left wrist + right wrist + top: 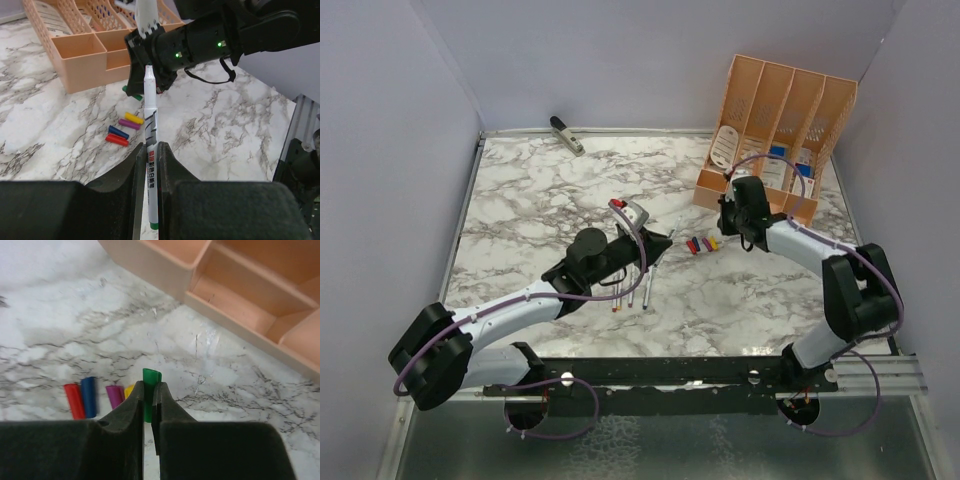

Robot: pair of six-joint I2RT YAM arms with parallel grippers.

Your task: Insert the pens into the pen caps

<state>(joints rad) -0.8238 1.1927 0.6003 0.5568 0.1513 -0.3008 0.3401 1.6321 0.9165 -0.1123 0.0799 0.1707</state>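
Pinching green cap (151, 376), right gripper (149, 387) sits by orange organizer (240, 290); left gripper (151, 147) clamps pen (150, 107), w/ 4 loose caps (88, 395) nearby.

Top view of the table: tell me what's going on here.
The left tool is shut on a pen, pointing its tip toward the right arm. The right tool is shut on the green cap. Pen and cap are not yet joined. The red cap, blue cap, purple cap and yellow cap lie in a row on the marble table, and more pens lie beside the left arm.
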